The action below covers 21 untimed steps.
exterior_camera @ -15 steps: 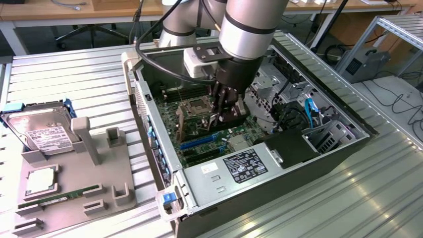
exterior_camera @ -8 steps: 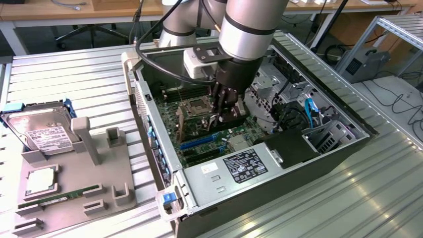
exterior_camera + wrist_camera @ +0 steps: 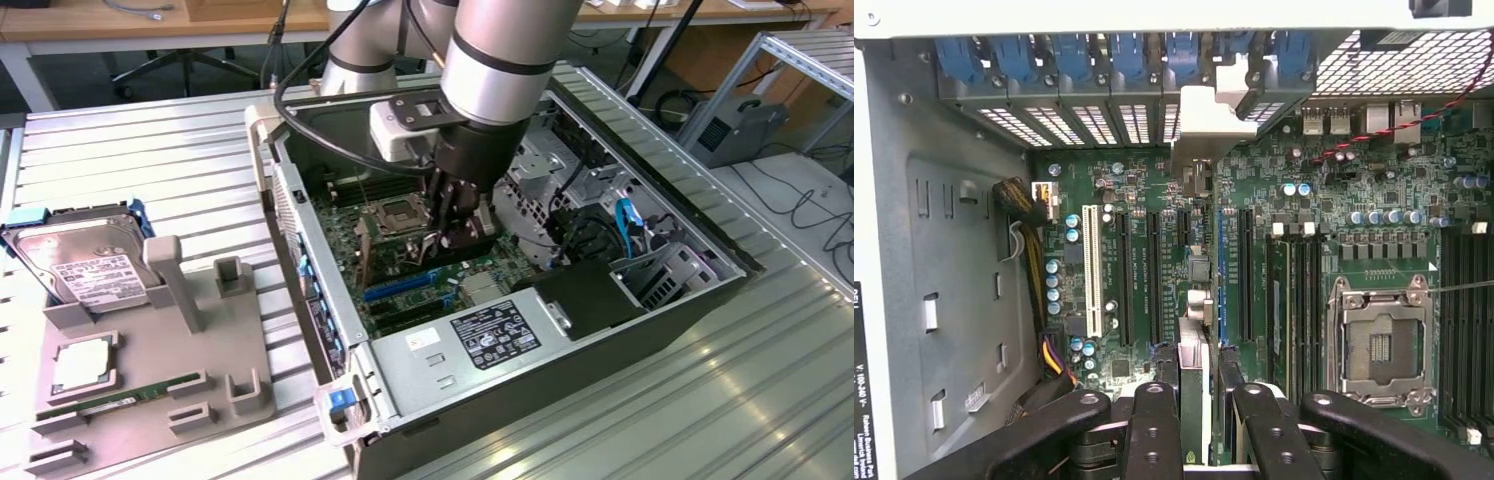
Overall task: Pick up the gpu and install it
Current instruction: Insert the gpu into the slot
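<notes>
Black card: the slim gpu (image 3: 1196,330) with silvery end bracket is held edge-on over the green motherboard (image 3: 1304,250) slots for seating.
Gripper (image 3: 1199,400): black fingers (image 3: 1154,420) are pinched on the card inside the open steel computer case (image 3: 400,350).

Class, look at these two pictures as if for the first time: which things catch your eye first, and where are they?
The silver robot arm plunges into the open computer case, its end effector holding the gpu edge-on above the motherboard slots. On the exterior view's left, a hard drive stands in a grey holder.
</notes>
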{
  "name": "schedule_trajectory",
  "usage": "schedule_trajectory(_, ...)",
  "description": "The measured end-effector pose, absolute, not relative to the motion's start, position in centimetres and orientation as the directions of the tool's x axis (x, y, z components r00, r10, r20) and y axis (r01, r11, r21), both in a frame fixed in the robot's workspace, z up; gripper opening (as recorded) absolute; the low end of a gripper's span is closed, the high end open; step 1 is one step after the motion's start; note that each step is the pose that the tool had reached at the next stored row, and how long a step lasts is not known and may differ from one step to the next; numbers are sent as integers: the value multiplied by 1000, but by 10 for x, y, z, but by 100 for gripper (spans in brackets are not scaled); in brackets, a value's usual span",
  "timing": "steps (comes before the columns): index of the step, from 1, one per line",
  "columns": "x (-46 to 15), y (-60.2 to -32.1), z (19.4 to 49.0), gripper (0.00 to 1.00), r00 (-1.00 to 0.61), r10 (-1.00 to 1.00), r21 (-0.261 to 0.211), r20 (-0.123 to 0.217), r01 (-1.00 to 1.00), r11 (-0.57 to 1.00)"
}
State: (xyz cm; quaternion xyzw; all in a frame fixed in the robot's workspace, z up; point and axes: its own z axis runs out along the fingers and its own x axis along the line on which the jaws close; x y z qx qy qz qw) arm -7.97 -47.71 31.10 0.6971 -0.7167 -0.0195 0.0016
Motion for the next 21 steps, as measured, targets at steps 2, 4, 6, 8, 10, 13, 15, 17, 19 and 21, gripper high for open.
schedule_trajectory(2, -80, -477, 311, 26, -28, -999, 30, -25, -999, 27)
schedule_trajectory(4, -80, -477, 310, 26, -28, -999, 30, -25, -999, 27)
schedule_trajectory(6, -80, -477, 309, 26, -28, -999, 30, -25, -999, 27)
schedule_trajectory(8, -81, -477, 309, 26, -28, -999, 30, -25, -999, 27)
schedule_trajectory(10, -81, -477, 308, 26, -28, -999, 30, -25, -999, 27)
schedule_trajectory(13, -82, -476, 307, 26, -28, -999, 30, -25, -999, 27)
schedule_trajectory(15, -82, -474, 307, 26, -28, -999, 30, -25, -999, 27)
schedule_trajectory(17, -82, -473, 307, 26, -28, -999, 30, -25, -999, 27)
schedule_trajectory(19, -82, -470, 306, 26, -25, -999, 30, -25, -999, 24)
schedule_trajectory(21, -82, -467, 305, 26, -23, -999, 30, -25, -999, 22)
